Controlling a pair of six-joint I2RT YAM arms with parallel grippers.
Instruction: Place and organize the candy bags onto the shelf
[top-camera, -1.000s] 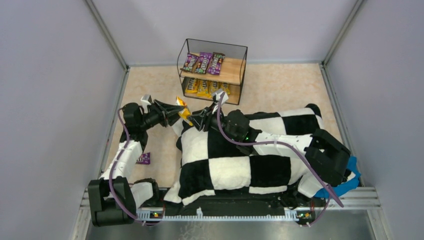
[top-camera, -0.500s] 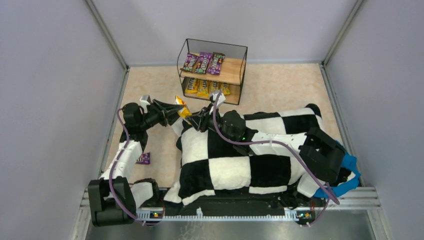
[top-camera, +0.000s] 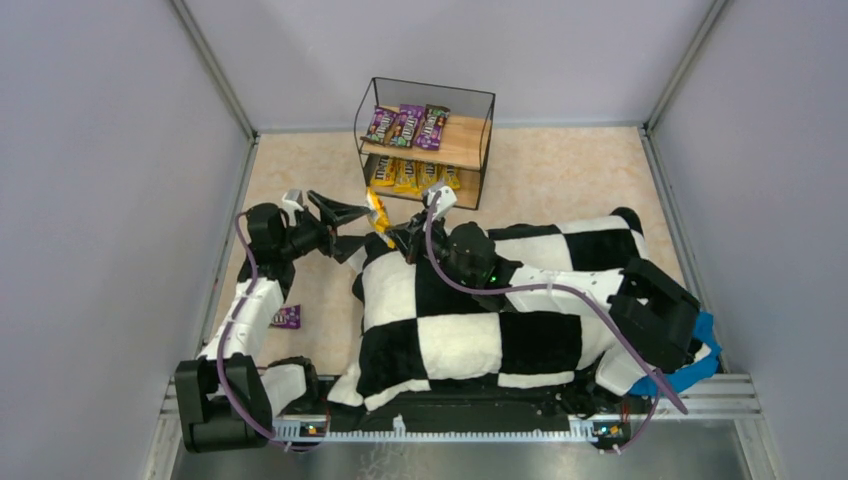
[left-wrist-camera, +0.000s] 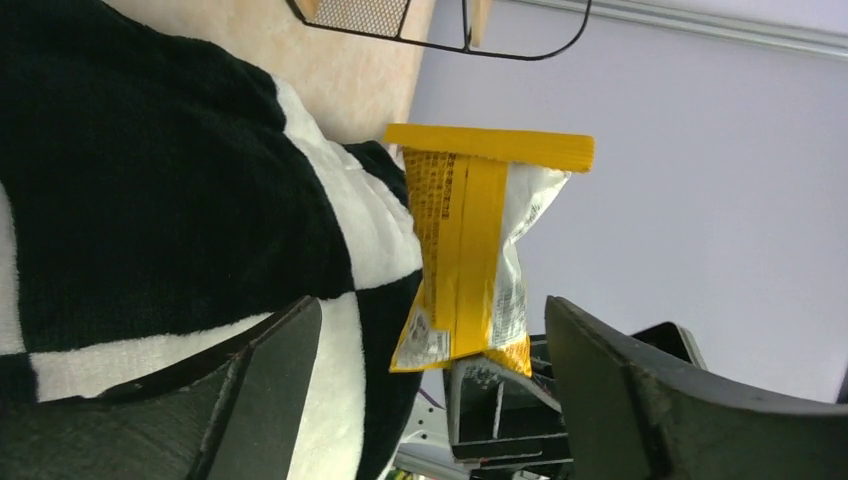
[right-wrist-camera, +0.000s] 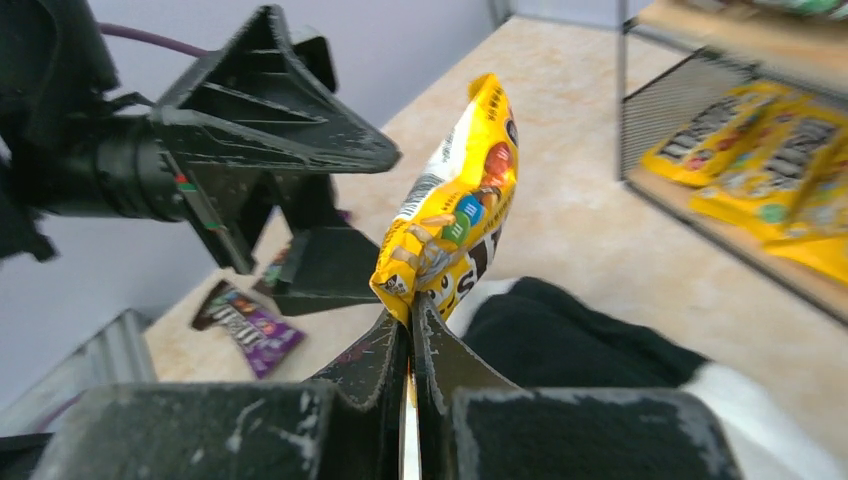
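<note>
— Where is the yellow candy bag (right-wrist-camera: 450, 215) held?
— It is pinched by its lower end in the right gripper (right-wrist-camera: 412, 310), whose jaws are closed on it, and it is stood upright over the checkered cushion (top-camera: 450, 340).
— And the left gripper (top-camera: 355, 226)?
— Its jaws are spread wide just beside the bag, with nothing gripped. The shelf (top-camera: 466, 142) lies just beyond the bag, so the placing is judged to fall to the right arm

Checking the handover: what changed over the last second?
The left tool opened, letting go of the yellow candy bag; the right tool, shut on its bottom edge, now holds it alone. The shelf, shelved bags, checkered cushion and floor purple bag stayed put.
</note>
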